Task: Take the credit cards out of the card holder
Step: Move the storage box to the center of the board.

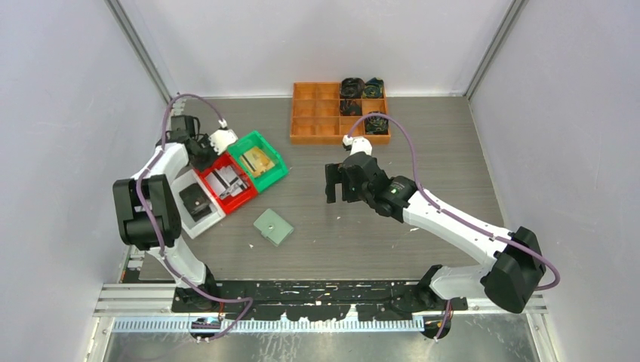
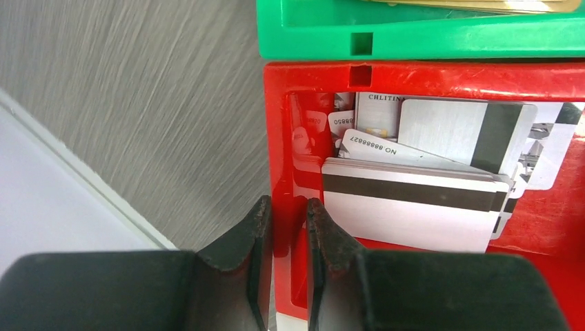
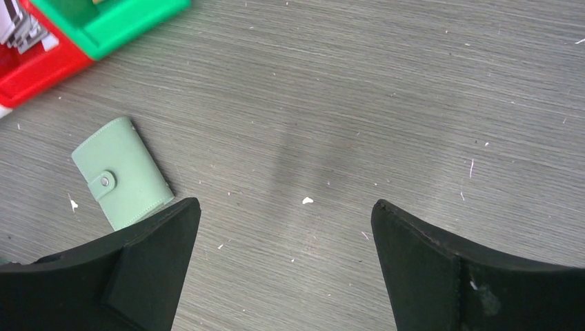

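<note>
Position, card holder [image 1: 273,226]: lies flat on the desk [image 1: 438,151], closed, just off the near end of the red bin [image 1: 224,183] and not touching it.
Contents: hidden. Whether any cards remain inside cannot be told.
Position, credit cards [image 2: 414,207]: a silvery stack lies loose in the red bin, and gold-tan ones lie in the green bin [image 1: 259,161].
Handling, card holder: judged light, soft-skinned and pliable, and likely to slide on the smooth desk if pushed. Take hold across its two long edges, clear of the snap tab [image 3: 105,181], so the flap can be lifted.
Handling, credit cards: judged thin, stiff and slick. Pinch each by a protruding short edge.
State, right gripper [image 3: 284,207]: jaws spread fully, empty, over bare desk.
Card holder relative to right gripper: off to one side. In the wrist view its lower corner is hidden behind the finger on the picture's left. It is not between the jaws, and there is no contact.
State, left gripper [image 2: 290,214]: jaws drawn close astride the red bin's side wall, which fills the gap and appears pinched.
Card holder relative to left gripper: well apart, at the opposite end of the bins.
</note>
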Tool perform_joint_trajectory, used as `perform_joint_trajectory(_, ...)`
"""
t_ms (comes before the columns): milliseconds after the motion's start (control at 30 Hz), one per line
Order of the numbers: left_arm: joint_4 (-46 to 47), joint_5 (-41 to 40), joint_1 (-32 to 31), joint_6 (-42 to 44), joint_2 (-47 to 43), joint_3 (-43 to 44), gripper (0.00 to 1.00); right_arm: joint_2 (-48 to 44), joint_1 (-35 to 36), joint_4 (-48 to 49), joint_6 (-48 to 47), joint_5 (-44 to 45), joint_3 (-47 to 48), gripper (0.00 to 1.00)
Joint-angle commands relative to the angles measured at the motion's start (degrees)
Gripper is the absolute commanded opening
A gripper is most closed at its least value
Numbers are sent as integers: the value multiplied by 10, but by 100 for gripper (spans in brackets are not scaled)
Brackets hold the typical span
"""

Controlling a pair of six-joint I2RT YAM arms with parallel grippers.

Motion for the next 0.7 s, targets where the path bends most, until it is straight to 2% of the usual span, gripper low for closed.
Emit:
perform_joint_trajectory(0, -26, 64, -11, 137, -70, -34, 11, -26, 4, 11, 9, 7, 2, 99)
perform_joint_trajectory(200, -97, 68, -88, 162, -97, -59, 13, -26, 4, 13, 15, 19, 2, 99)
perform_joint_trajectory(333, -96, 31, -173, 105, -99, -70, 18, -15, 4, 27, 24, 30, -6, 99)
perform_joint_trajectory(433, -77, 27, -204, 36, -88, -49, 25, 1, 5, 36, 29, 28, -1, 99)
perform_joint_trajectory(533, -58, 21, -213, -18, -80, -18, 44, 31, 5, 36, 31, 20, 18, 99)
perform_joint_trajectory(633, -55, 16, -213, -55, -89, 11, 76, 61, 5, 45, 33, 14, 34, 99)
perform_joint_trajectory(667, -57, 14, -213, -68, -95, 22, 93, 73, 5, 46, 33, 11, 41, 99)
